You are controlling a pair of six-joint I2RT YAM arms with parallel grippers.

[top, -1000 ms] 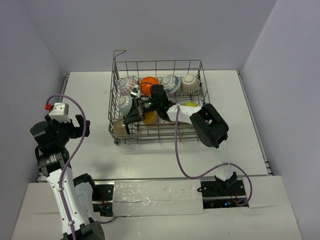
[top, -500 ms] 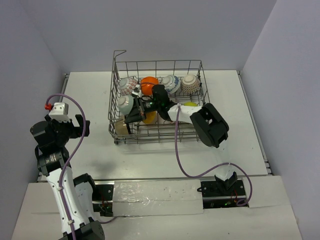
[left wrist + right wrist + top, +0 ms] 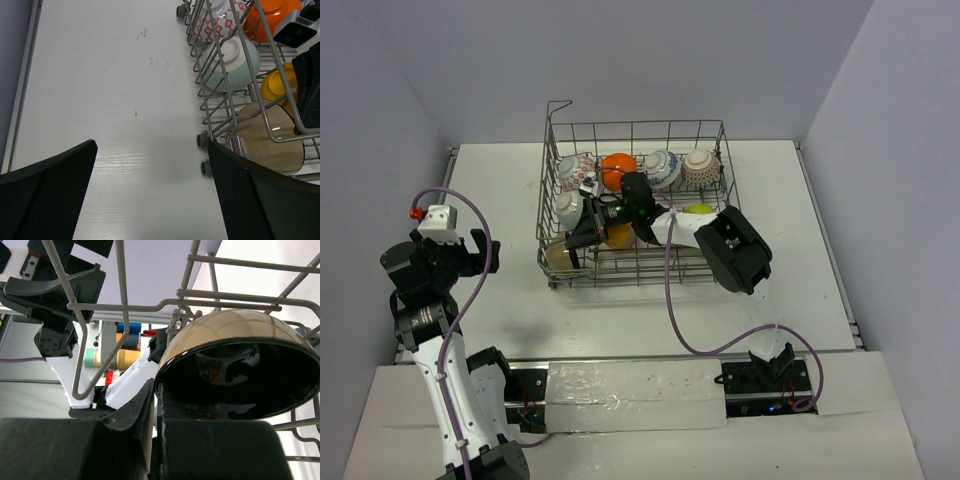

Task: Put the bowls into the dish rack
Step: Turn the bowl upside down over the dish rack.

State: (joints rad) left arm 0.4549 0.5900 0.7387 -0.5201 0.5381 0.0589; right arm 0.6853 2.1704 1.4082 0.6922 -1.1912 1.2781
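Right gripper (image 3: 152, 394) is clamped on the rim of a tan bowl (image 3: 235, 335): the rim runs between the two black fingers at the bottom of the right wrist view, and the bowl is tipped on edge with its opening facing the camera. In the top view this bowl (image 3: 558, 257) sits in the lower left corner of the dish rack (image 3: 638, 128), inside the wires. The right arm reaches in from the lower right across the rack. Left gripper (image 3: 151, 147) has its jaws wide apart with nothing between them. It hangs over bare table (image 3: 110, 90) at the left of the top view, well apart from the rack.

The table is white with faint scuffs. Walls (image 3: 640, 60) are plain pale grey-lilac on three sides. A purple cable (image 3: 675, 310) loops across the table below the rack.

The tan bowl is glossy black inside and shiny tan outside. The rack is grey wire with a raised loop at its upper left corner. Along its top row, left to right:
- red-and-white bowl (image 3: 575, 168)
- orange bowl (image 3: 618, 170)
- blue-patterned bowl (image 3: 662, 168)
- white-patterned bowl (image 3: 700, 168)

Below them are the pale teal bowl (image 3: 568, 208), the yellow bowl (image 3: 618, 236) just beside the gripper, and the lime green bowl (image 3: 700, 210) at right.
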